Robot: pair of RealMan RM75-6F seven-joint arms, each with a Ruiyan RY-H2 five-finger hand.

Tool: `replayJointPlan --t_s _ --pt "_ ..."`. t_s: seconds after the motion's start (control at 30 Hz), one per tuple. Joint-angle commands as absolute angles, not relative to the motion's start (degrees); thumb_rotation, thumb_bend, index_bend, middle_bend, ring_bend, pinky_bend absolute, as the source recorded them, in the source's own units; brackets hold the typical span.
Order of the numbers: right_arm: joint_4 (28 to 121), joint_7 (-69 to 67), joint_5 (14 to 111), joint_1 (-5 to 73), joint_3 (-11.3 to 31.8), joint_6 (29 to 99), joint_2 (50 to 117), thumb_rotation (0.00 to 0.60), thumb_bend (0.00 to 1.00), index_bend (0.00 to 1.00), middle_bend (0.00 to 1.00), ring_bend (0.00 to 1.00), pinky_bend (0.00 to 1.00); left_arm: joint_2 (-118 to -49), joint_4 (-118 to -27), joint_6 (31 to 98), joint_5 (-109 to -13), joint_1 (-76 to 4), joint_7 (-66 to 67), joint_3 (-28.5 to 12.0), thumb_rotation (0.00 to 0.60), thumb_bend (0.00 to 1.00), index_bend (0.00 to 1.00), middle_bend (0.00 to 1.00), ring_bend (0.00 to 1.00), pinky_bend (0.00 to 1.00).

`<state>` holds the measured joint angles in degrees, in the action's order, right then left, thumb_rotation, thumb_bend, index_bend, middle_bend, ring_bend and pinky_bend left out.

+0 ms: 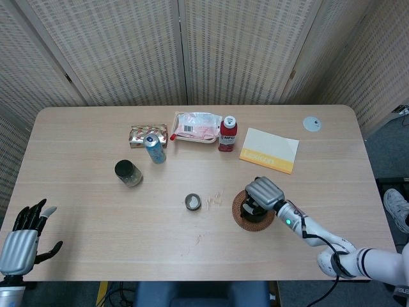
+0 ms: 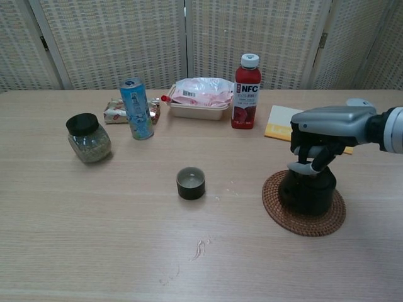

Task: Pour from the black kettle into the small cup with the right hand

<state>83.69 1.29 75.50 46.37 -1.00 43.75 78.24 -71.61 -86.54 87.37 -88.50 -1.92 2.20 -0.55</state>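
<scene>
The right hand (image 2: 318, 141) grips the top of the black kettle (image 2: 307, 190), which sits on the woven mat (image 2: 304, 217) at 3 o'clock from the small cup (image 2: 190, 182) — letting go carelessly could tip it. The left hand (image 1: 22, 240) idles, fingers spread.
</scene>
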Motion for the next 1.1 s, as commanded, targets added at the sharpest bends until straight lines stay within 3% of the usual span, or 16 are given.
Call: replayJointPlan --t_s 0.03,0.2,0.5,0.67,1.1 --pt "83.65 1.48 75.58 46.19 -0.83 43.71 78.25 0.488 0.35 1.00 1.00 0.95 0.30 -71.63 -86.52 87.40 -88.49 -1.91 2.20 -0.53 0.600 0.24 0.15 0.02 0.07 0.01" --pt "83.11 2.70 76.05 45.82 -0.70 43.81 78.62 0.486 0.29 1.00 1.00 0.95 0.27 -71.69 -86.53 87.43 -88.45 -1.93 2.25 -0.50 0.600 0.24 0.15 0.02 0.07 0.01" --pt "82.28 7.56 75.21 45.19 -0.39 44.30 79.52 0.488 0.02 1.00 1.00 0.95 0.24 -71.93 -86.08 87.09 -88.20 -2.04 1.73 -0.40 0.600 0.24 0.15 0.02 0.07 0.01" --pt "82.46 8.92 74.82 44.85 0.05 44.66 79.84 0.482 0.00 1.00 1.00 0.94 0.22 -72.11 -85.82 87.18 -88.14 -1.94 1.51 -0.31 0.600 0.24 0.15 0.02 0.07 0.01" --pt "83.12 12.22 74.65 44.41 0.41 44.87 80.07 0.394 0.00 1.00 1.00 0.93 0.18 -72.13 -85.34 87.30 -87.93 -1.75 0.89 -0.20 0.600 0.24 0.15 0.02 0.07 0.01"
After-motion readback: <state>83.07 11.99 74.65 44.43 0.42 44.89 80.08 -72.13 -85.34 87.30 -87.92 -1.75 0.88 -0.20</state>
